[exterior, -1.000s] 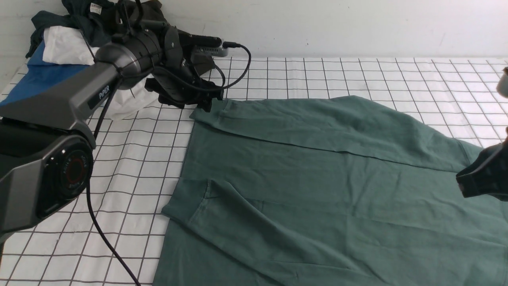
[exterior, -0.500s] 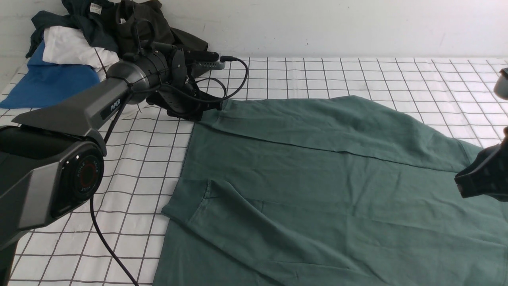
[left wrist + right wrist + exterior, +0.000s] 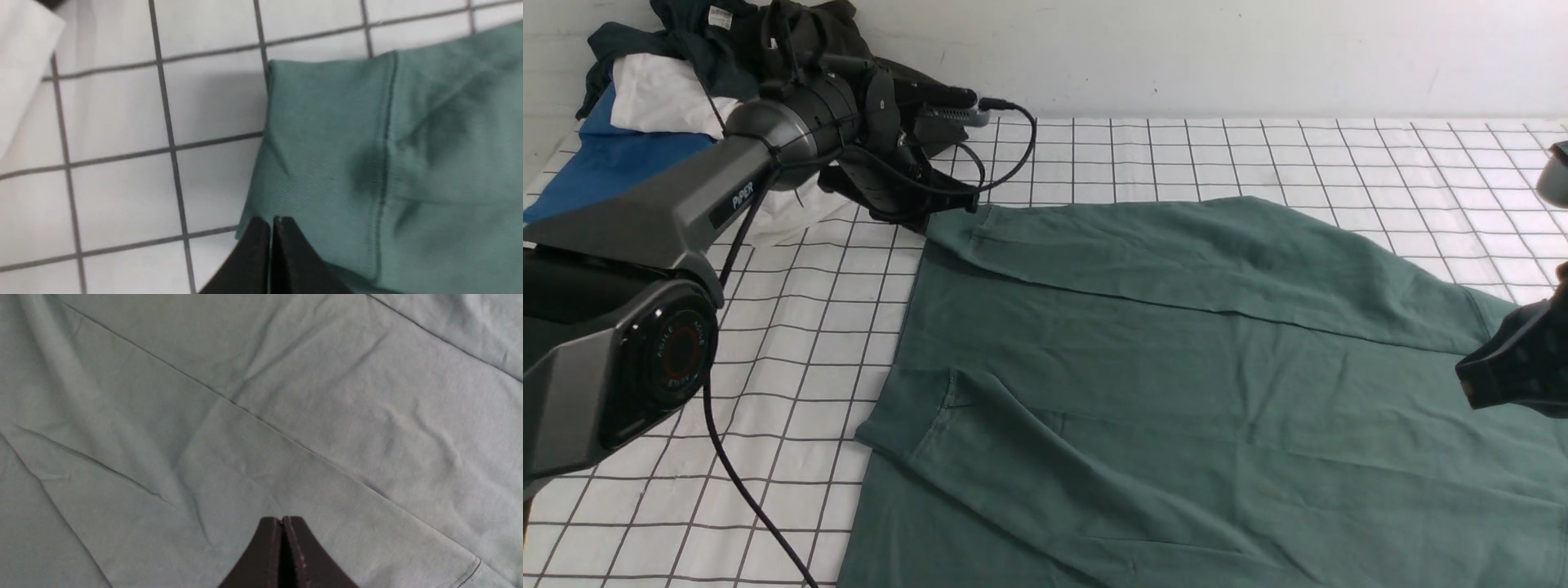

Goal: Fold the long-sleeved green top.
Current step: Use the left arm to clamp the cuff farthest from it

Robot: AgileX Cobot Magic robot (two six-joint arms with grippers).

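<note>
The green long-sleeved top lies spread over the gridded table, both sleeves folded across its body. My left gripper is at the far-left sleeve cuff, shut on the cuff's edge. The cuff stands a little off the table and casts a shadow. In the left wrist view the black fingertips are pressed together at that edge. My right gripper hangs at the right edge over the top's cloth. Its jaws are shut with nothing between them. No logo shows.
A pile of other clothes sits at the back left: a blue piece, a white one, a dark teal one and a dark olive-black one. The wall stands just behind. My left arm's black cable trails over the gridded table.
My left gripper went from open to shut at the far-left cuff, then rose slightly, drawing the cuff's corner up with it. The right gripper has hardly moved.
</note>
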